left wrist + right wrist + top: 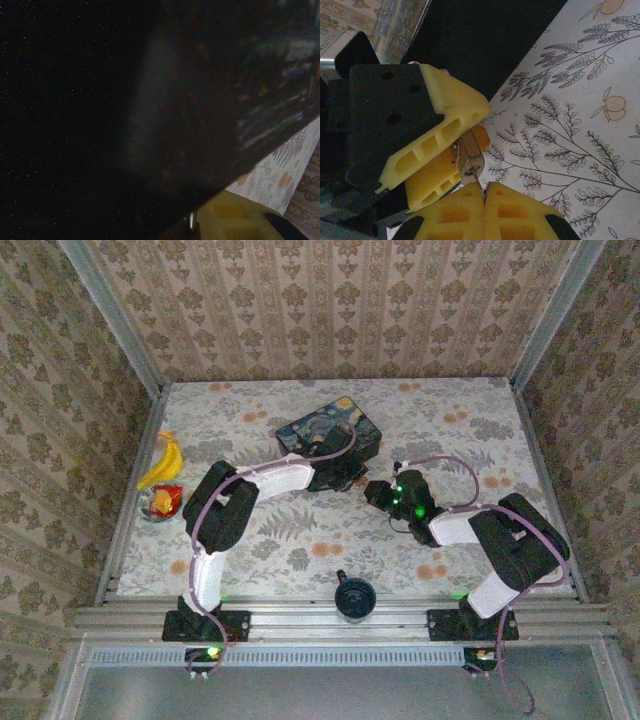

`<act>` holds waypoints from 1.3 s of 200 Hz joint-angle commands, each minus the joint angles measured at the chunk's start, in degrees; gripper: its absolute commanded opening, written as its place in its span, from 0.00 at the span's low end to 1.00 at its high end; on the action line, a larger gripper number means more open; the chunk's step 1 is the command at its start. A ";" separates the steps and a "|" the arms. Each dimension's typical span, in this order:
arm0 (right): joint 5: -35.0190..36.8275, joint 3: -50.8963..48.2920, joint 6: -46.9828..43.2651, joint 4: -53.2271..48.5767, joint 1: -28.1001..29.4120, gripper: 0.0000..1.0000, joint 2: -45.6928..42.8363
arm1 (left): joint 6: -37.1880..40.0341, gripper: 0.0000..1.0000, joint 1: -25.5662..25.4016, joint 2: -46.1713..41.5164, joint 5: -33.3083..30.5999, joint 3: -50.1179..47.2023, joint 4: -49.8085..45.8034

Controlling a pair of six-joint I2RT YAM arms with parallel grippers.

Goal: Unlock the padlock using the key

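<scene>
Over the counter (300, 545), by the dark blue box (312, 430), we see the left fingers (451, 107) clamped on the tiny brass padlock (481, 139), likely light and slippery, best gripped by its body, and the right fingers (515, 215) pressed together, perhaps on the key.

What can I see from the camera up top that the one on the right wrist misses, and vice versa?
Overhead: the whole left arm and right arm, the painted blue box, a banana at the table's left edge, and a black round object near the front. Right wrist: the left hand pinching the small brass padlock, with the shut right hand just below it in the picture. Both: the two hands meeting over the flowered table cover.
</scene>
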 commanded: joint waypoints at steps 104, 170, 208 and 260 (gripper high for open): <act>-8.49 6.13 -2.52 8.39 -5.19 0.00 5.52 | -1.88 0.03 -1.66 -0.20 8.76 0.00 0.35; -8.01 4.77 -0.04 9.21 -4.99 0.00 5.29 | 2.04 0.44 -1.02 -2.18 6.44 -2.54 6.18; -7.21 5.03 0.40 8.86 -4.81 0.00 5.51 | 1.85 0.52 -0.69 -3.10 4.88 -5.32 9.00; -6.67 5.30 1.08 8.69 -4.64 0.00 5.85 | 2.76 0.73 0.10 -6.08 -1.14 -10.40 11.82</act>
